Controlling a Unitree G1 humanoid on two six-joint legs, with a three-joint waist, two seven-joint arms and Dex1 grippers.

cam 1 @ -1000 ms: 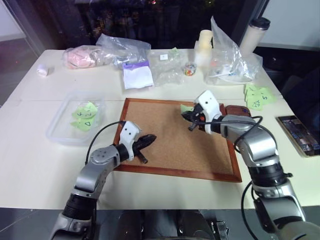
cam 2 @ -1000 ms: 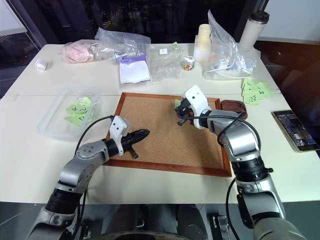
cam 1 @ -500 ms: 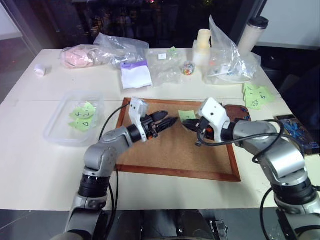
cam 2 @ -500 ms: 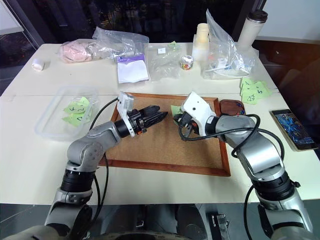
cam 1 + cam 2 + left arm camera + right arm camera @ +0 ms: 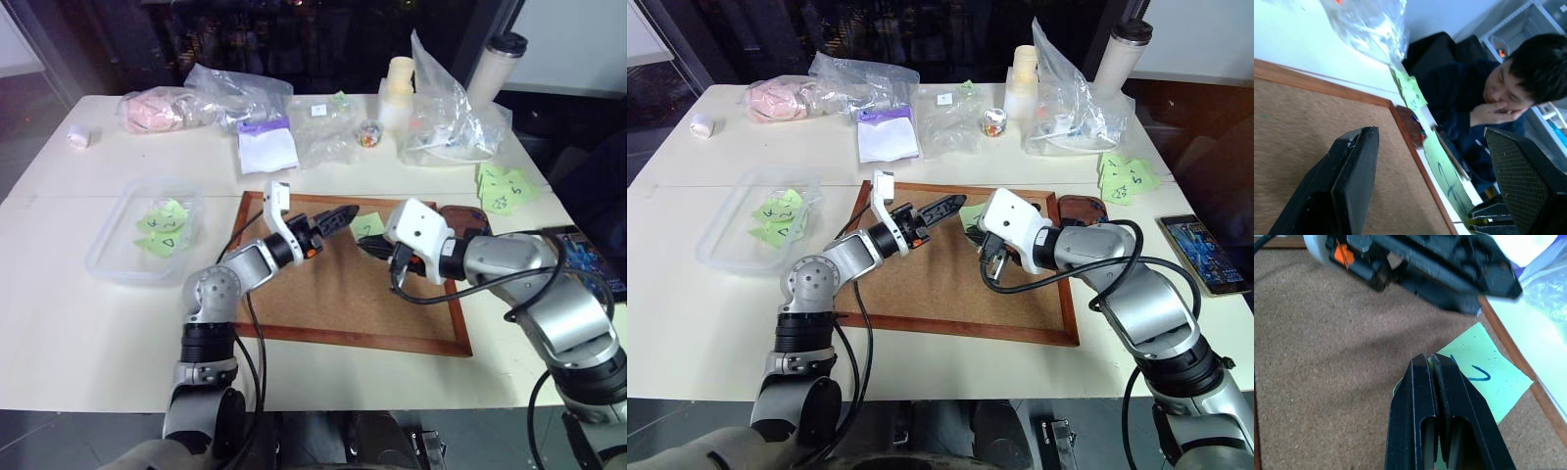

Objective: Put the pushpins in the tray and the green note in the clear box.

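The right gripper (image 5: 1436, 363) is pinching the green note (image 5: 1484, 377) by one edge, fingers pressed together, and holding it over the far half of the cork board (image 5: 323, 294), slightly right of centre. The note is a small light-green square carrying a dark blue scribble. The left gripper (image 5: 345, 213) is hovering just beside it with its fingers spread apart, gripping nothing. The reddish-brown tray (image 5: 468, 216) is sitting beyond the board's right edge, and the clear box (image 5: 118, 257), with other green notes inside, is lying well off to the left.
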